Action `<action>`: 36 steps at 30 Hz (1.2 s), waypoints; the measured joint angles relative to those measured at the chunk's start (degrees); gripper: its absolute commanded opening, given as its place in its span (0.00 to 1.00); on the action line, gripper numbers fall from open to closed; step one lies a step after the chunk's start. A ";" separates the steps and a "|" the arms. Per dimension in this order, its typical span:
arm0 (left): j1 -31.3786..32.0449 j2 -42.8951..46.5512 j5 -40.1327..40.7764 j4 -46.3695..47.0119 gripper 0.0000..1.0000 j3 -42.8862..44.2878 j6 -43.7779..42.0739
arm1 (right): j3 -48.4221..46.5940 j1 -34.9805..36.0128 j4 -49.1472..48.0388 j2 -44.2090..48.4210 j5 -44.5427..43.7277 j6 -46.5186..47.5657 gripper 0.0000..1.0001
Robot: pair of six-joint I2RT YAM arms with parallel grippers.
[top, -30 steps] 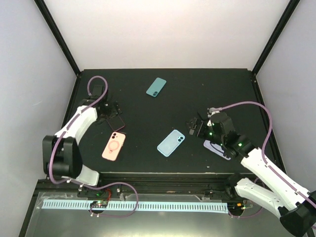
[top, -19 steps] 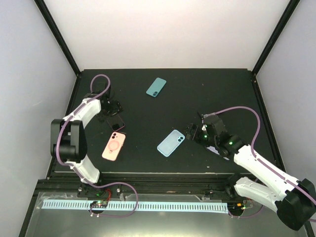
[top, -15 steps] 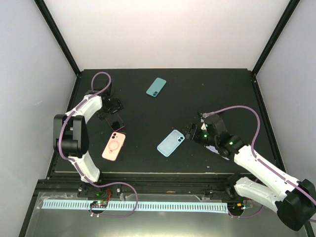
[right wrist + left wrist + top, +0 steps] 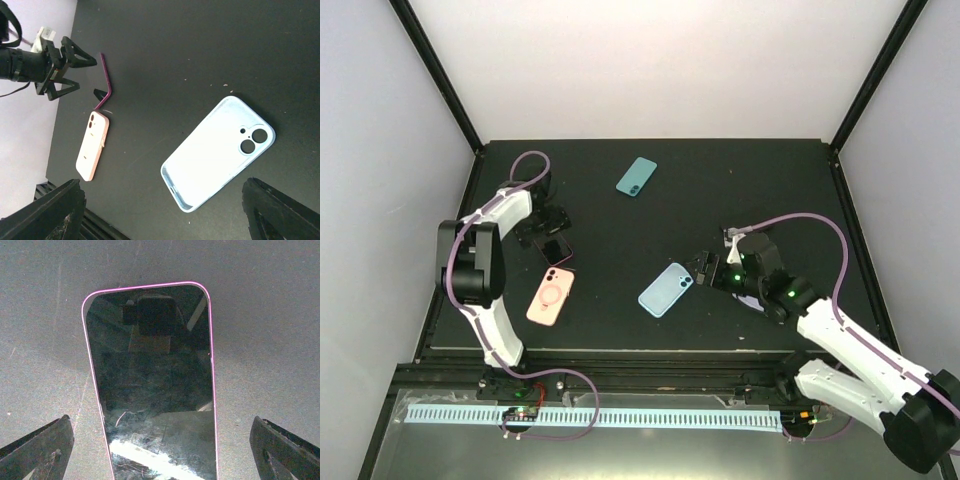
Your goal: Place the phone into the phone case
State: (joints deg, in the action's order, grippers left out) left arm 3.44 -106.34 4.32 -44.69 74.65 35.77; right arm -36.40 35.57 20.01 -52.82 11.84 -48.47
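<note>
The teal phone (image 4: 636, 176) lies flat, back up, at the far middle of the black table, away from both arms. My right arm covers the lavender phone case in the top view, and neither wrist view shows it. My right gripper (image 4: 705, 270) stands open and empty just right of a light blue case (image 4: 667, 289). In its wrist view, that gripper (image 4: 165, 215) has its fingers (image 4: 50, 210) wide apart above the blue case (image 4: 220, 150). My left gripper (image 4: 544, 222) is open at the left, over a black-screened phone with a pink rim (image 4: 155, 385).
A pink phone (image 4: 551, 296) lies back up near the front left, and the right wrist view also shows this pink phone (image 4: 92, 145). The pink-rimmed phone (image 4: 553, 249) sits just behind it. Black frame posts and pale walls ring the table.
My right gripper has swung left and nearer, toward the light blue case, and its arm now covers the lavender case. My left arm has lowered its gripper toward the table.
</note>
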 measured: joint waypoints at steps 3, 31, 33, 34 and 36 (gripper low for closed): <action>0.00 -0.37 0.02 -0.26 0.98 0.00 0.00 | 0.70 0.00 -0.81 1.01 0.52 0.35 0.86; -0.02 -4.42 -1.51 1.20 0.87 -1.38 2.67 | 0.85 0.00 0.09 1.77 1.07 1.66 0.85; -0.02 -4.42 -1.51 1.20 0.86 -1.40 2.84 | 0.85 0.00 0.31 1.81 1.05 1.66 0.85; -0.02 -4.42 -1.51 1.22 0.84 -1.42 2.89 | 0.85 0.00 0.44 1.92 1.03 1.66 0.85; -0.02 -4.33 -1.46 1.36 0.80 -1.64 2.86 | 0.85 0.00 0.68 2.38 0.98 1.64 0.85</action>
State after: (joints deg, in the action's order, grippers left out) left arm 3.42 -110.67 2.85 -43.33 73.01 38.63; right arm -35.55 35.57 20.69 -50.43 12.82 -46.83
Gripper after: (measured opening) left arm 0.846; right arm 0.851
